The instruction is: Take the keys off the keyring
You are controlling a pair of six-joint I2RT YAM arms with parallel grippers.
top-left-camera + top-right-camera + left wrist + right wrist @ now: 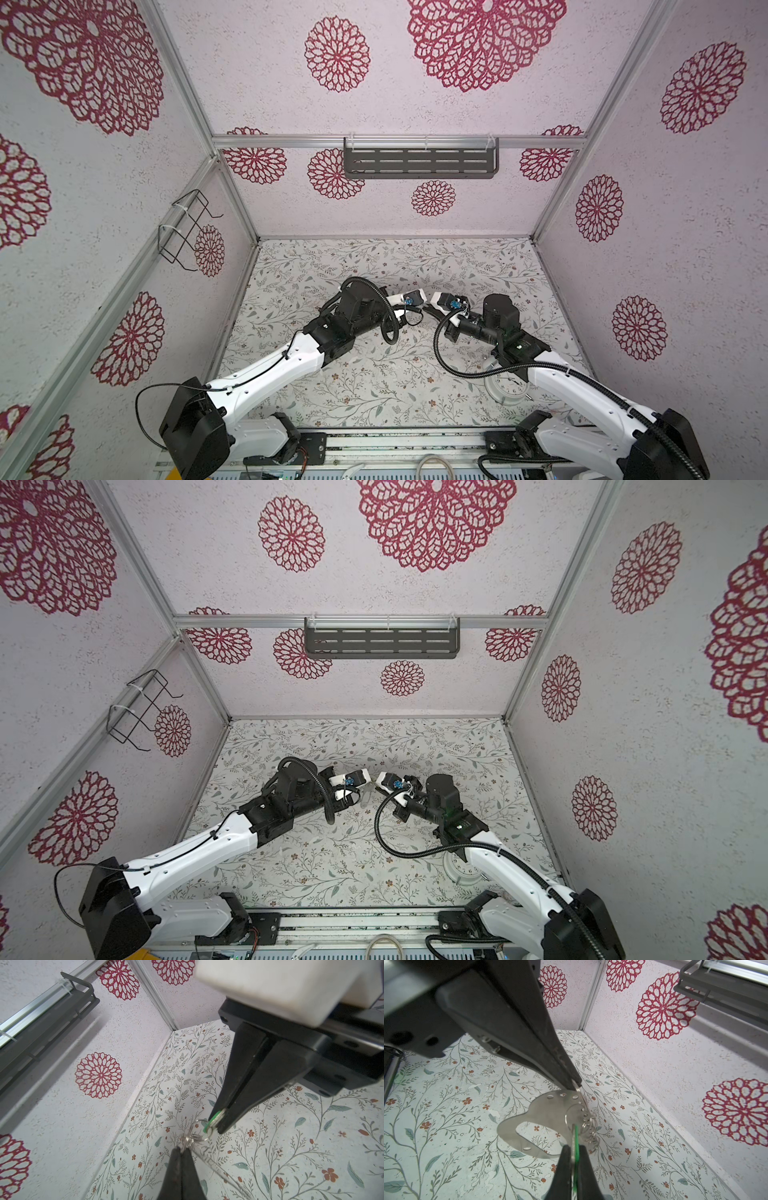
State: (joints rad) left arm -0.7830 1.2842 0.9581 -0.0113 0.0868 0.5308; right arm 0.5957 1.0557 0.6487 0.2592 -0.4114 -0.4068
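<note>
2 pinches: right gripper clamps the green-tagged key [214, 1119], left gripper nips the keyring [546, 1109] rim, strung between both fingertips. Light, stiff, slippery metal; flat faces likely grip best.

Your two arms meet over the middle of the table [374, 386], the left gripper [576, 1083] coming from the left and the right gripper [574, 1147] from the right, tips near each other. Between the tips is the keyring [542, 1109], with a key [576, 1136] at its edge. The clock [505, 388] lies front right, under the right arm. A shelf [419, 162] sits on the back wall and a wire rack [185, 228] on the left wall.
</note>
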